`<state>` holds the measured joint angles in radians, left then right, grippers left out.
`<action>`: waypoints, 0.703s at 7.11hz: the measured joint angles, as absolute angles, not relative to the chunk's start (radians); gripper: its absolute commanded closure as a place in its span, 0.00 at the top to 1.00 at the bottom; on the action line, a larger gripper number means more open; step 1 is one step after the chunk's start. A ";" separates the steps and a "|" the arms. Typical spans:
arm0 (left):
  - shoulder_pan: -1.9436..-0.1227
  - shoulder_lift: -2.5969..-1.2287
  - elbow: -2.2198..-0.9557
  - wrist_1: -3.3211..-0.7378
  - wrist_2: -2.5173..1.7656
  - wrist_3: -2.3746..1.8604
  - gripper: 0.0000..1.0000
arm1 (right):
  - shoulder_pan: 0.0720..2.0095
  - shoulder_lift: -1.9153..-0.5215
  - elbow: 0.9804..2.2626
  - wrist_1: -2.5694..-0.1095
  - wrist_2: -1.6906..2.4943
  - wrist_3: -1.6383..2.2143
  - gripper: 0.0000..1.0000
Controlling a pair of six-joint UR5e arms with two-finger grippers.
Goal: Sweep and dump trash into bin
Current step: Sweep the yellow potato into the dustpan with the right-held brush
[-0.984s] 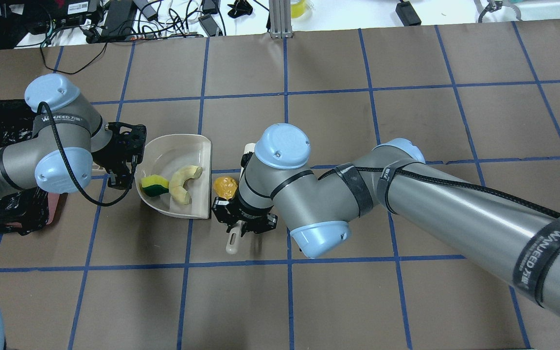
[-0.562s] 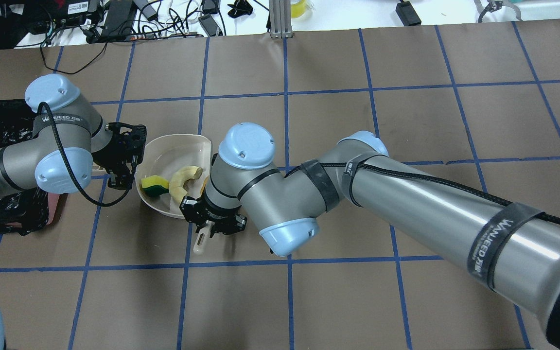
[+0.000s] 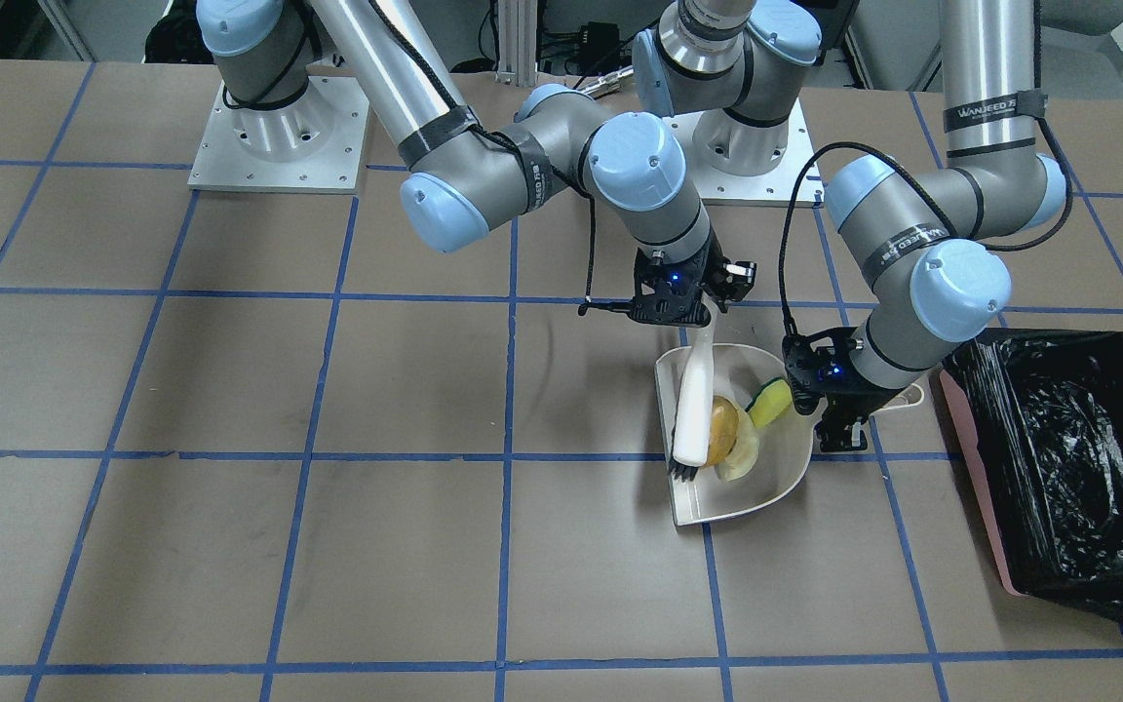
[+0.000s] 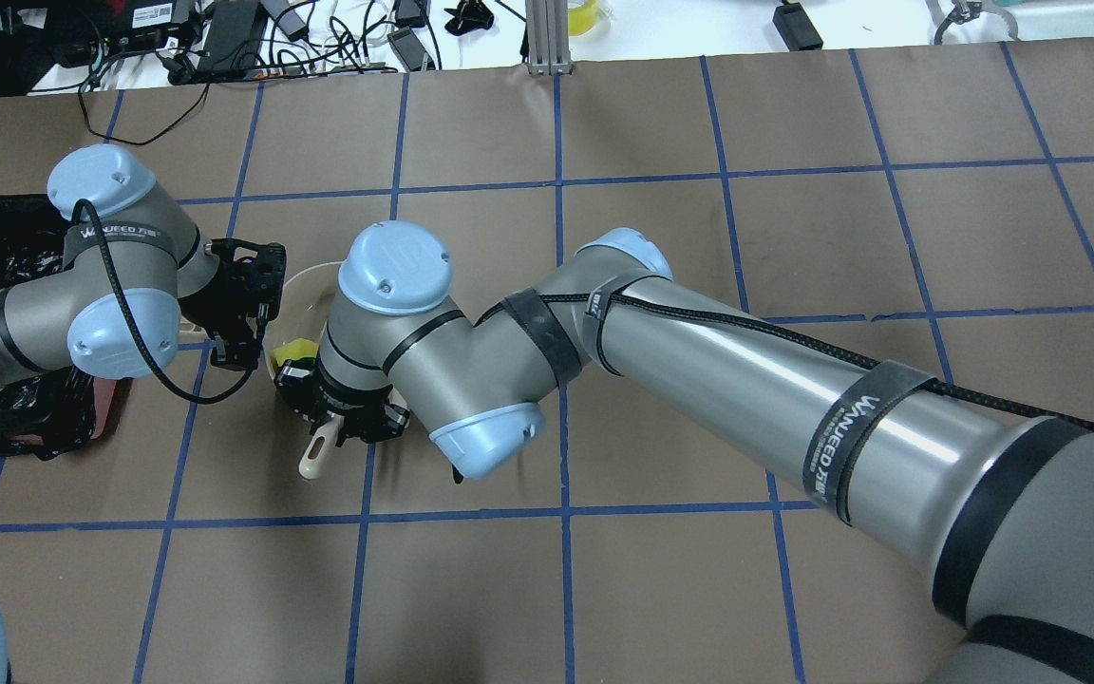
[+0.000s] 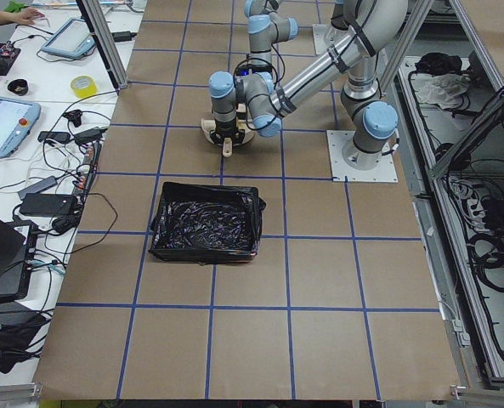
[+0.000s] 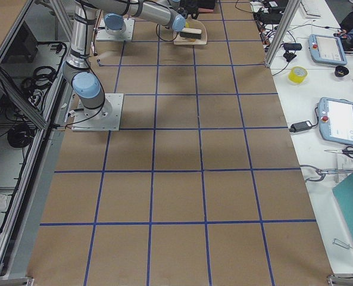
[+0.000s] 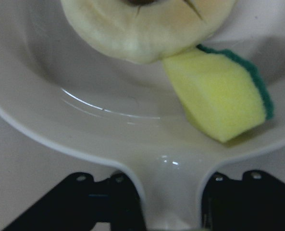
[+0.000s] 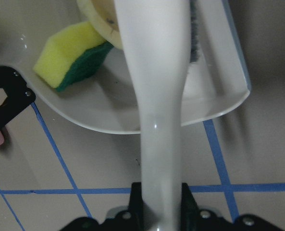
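- Front-facing view: the right gripper (image 3: pixel 683 302) pinches the white brush (image 3: pixel 694 395), which lies over the cream dustpan (image 3: pixel 752 499). In the dustpan are 3 trash pieces: the potato lump (image 3: pixel 720 417), the crescent slice (image 3: pixel 743 460) at its 5 o'clock, and the sponge (image 3: pixel 769 402) at its 2 o'clock. The bin (image 3: pixel 1068 458) stands apart, at the dustpan's 3 o'clock.
- Left wrist view: the left gripper (image 7: pixel 168 211) is clamped on the dustpan handle, at 6 o'clock.

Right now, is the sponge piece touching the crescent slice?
Touching. The left wrist view shows the sponge piece meeting the crescent slice at its corner, no gap.
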<state>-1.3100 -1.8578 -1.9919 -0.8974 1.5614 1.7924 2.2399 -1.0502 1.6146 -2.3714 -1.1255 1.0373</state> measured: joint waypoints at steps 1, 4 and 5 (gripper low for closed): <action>-1.308 -1.857 -1.989 -0.896 1.558 1.796 0.00 | 2.241 -1.046 1.603 -2.367 -1.127 1.044 0.00; -1.282 -1.859 -1.980 -0.892 1.500 1.810 0.00 | 2.230 -1.048 1.601 -2.309 -1.173 1.034 0.00; -1.258 -1.860 -1.974 -0.894 1.457 1.818 0.00 | 2.218 -1.057 1.599 -2.259 -1.202 1.031 0.00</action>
